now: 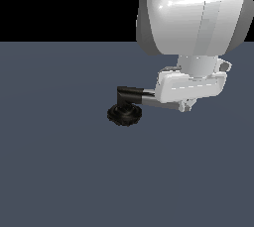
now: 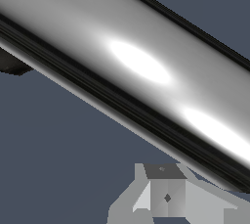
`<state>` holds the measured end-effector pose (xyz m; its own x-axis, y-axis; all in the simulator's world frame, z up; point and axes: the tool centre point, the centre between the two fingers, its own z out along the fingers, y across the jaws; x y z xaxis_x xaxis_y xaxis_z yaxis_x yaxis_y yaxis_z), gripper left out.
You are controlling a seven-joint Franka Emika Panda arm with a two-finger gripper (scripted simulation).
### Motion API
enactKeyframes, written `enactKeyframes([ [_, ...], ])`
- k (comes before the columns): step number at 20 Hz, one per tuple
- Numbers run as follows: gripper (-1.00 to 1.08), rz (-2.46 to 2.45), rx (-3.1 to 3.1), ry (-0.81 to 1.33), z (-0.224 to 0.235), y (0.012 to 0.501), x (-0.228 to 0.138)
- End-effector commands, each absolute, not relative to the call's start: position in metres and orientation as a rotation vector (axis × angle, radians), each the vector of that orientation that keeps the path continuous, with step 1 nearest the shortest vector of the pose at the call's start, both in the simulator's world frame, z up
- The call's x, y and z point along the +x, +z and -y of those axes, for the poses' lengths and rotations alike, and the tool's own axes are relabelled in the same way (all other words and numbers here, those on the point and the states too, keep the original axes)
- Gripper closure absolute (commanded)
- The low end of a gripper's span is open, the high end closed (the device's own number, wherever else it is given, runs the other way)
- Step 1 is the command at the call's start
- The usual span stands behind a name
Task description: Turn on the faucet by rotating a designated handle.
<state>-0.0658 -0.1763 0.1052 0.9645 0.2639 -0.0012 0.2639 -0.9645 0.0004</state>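
The faucet stands on the grey floor with its black ribbed round base (image 1: 124, 115) and short black elbow neck (image 1: 128, 93). The handle (image 1: 155, 103), a shiny chrome bar, runs from the elbow toward the exterior view's right and goes under my white hand. My gripper (image 1: 186, 106) sits low over the handle's outer end, and its fingertips barely show below the hand. In the wrist view the handle (image 2: 141, 66) fills the picture diagonally, very close. One grey finger (image 2: 166, 194) shows beside it; the other finger is hidden. I cannot tell how the jaws stand.
The grey floor (image 1: 59, 161) spreads flat around the faucet. My white arm (image 1: 193, 18) rises above the hand at the exterior view's upper right.
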Motion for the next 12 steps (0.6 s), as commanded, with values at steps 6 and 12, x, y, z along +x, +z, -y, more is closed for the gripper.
enactKeyframes([
  [6,1.08,-0.457,3.109,0.004,0.175,0.104,-0.036],
  [12,1.08,-0.455,3.109,0.003,0.184,0.103,-0.019],
])
